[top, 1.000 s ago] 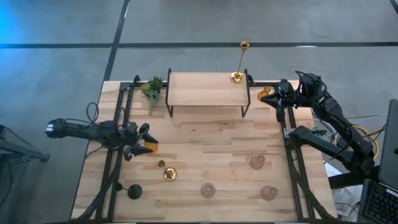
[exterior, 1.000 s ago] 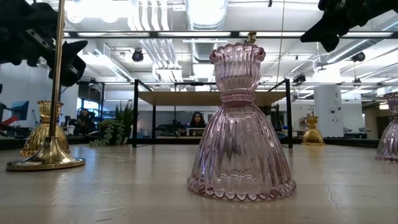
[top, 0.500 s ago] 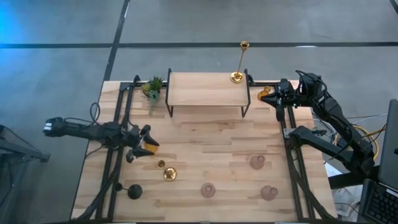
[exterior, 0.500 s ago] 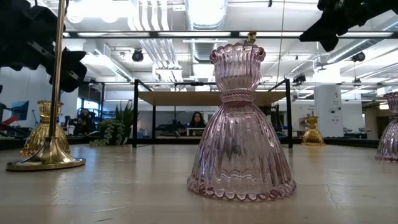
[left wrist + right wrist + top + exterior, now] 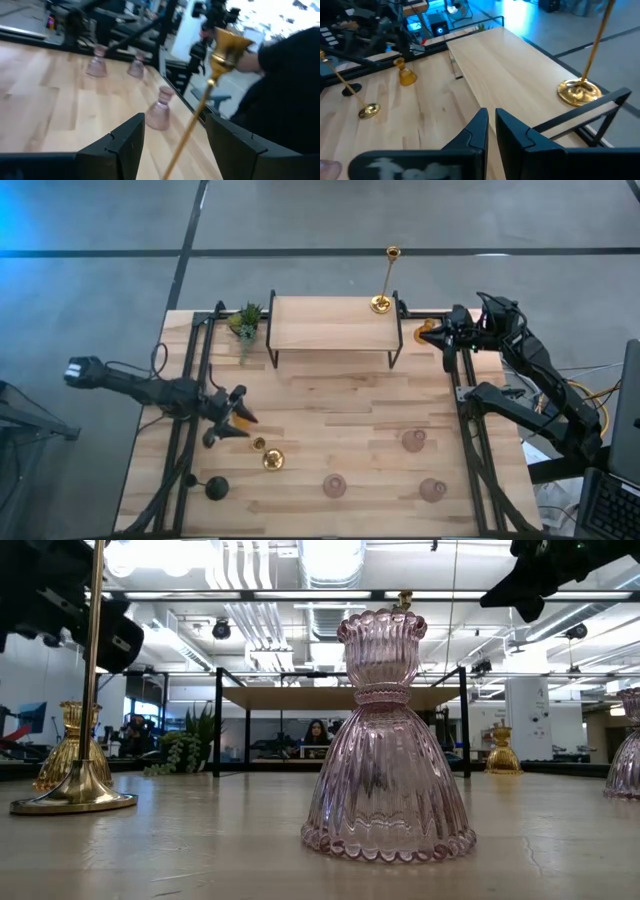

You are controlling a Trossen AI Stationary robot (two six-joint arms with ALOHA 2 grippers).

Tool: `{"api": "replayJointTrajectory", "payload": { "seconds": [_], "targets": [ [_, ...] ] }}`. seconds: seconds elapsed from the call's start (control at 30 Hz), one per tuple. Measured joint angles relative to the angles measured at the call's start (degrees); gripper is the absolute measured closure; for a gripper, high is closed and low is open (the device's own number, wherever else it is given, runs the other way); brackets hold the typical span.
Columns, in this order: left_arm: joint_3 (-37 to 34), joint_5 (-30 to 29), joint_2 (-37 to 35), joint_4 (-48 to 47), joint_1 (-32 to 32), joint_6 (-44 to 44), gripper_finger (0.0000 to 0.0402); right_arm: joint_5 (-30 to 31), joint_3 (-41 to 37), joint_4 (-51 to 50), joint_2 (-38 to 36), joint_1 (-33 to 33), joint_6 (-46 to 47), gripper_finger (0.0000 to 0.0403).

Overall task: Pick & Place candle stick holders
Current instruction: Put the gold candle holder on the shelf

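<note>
My left gripper (image 5: pixel 232 420) hovers open at the table's left, above an amber glass holder (image 5: pixel 406 75) that stands on its base. A tall brass stick (image 5: pixel 200 105) on its round base (image 5: pixel 273 460) shows between the open fingers just ahead of them, untouched. My right gripper (image 5: pixel 443 338) waits raised and shut at the far right, over a second amber holder (image 5: pixel 424 332). Another brass stick (image 5: pixel 578 92) stands on the wooden shelf (image 5: pixel 330 325). Three pink glass holders (image 5: pixel 414 440) (image 5: pixel 334 485) (image 5: pixel 432 490) and a black stemmed one (image 5: pixel 216 487) stand near the front.
A small potted plant (image 5: pixel 245 320) stands left of the shelf. Black frame rails (image 5: pixel 190 400) run along both sides of the table. Bare wood lies in the table's middle, between the shelf and the pink holders. People sit in the room beyond.
My left gripper has swung a little toward the table's near edge and toward the brass stick, turning so that its fingers point more at the stick. The amber holder beneath it has stayed in place.
</note>
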Motion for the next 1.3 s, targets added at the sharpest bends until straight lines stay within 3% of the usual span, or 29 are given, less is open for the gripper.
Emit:
{"api": "replayJointTrajectory", "payload": {
  "seconds": [0.7, 1.3],
  "targets": [
    [9.1, -1.4, 21.2, 4.2, -6.5, 5.9, 0.0188, 0.9, 0.0, 2.8, 0.0, 0.0, 1.5, 0.0374],
    [13.2, -1.4, 28.8, 5.3, -7.0, 10.3, 0.0201, 2.0, 0.0, 2.8, 0.0, 0.0, 1.2, 0.0374]
  ]
}}
